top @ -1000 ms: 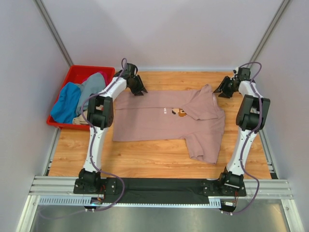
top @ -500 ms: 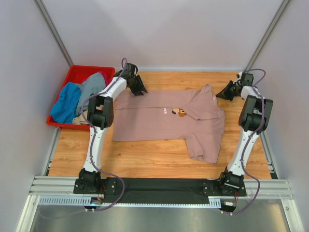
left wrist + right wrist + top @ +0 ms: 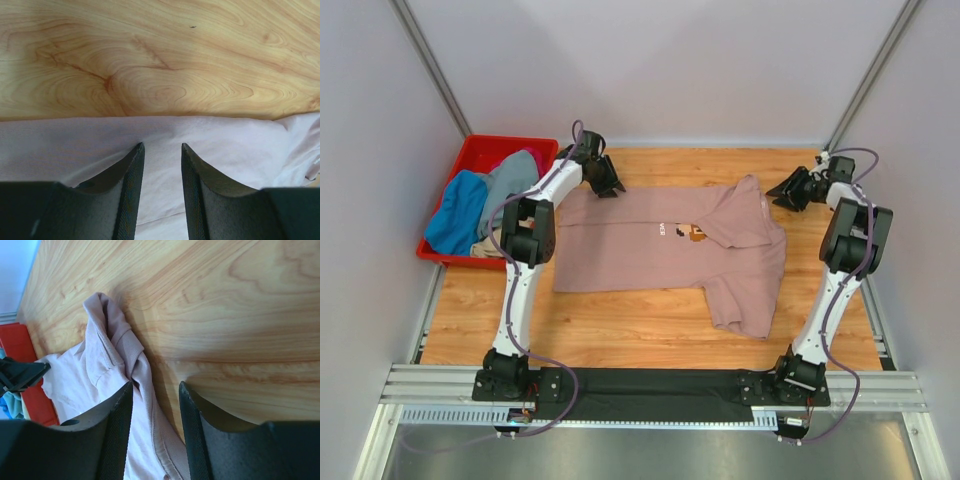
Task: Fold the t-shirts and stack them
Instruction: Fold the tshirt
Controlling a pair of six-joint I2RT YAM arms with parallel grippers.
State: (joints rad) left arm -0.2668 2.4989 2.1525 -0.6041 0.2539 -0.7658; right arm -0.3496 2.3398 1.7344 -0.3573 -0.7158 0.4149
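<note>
A dusty-pink t-shirt [image 3: 660, 250] lies spread on the wooden table, its small brown-orange print [image 3: 688, 232] facing up and one sleeve pointing toward the near right. My left gripper [image 3: 606, 182] is at the shirt's far left corner. In the left wrist view its jaws [image 3: 162, 146] stand apart over flat pink cloth [image 3: 235, 150] at the hem and grip nothing. My right gripper [image 3: 786, 190] is open, just right of the shirt's far right tip. In the right wrist view [image 3: 156, 384] the bunched pink edge [image 3: 107, 347] lies below the jaws. Blue [image 3: 458, 215], grey [image 3: 510, 182] and magenta [image 3: 534, 157] shirts are heaped in the crate.
The red plastic crate [image 3: 472, 158] stands at the far left, on the table. White walls and metal posts close in the table on three sides. Bare wood [image 3: 620, 325] shows in front of the shirt. An aluminium rail [image 3: 650, 385] runs along the near edge.
My right gripper has turned a little, still just right of the shirt's far right tip. The left gripper and the shirt have not moved.
</note>
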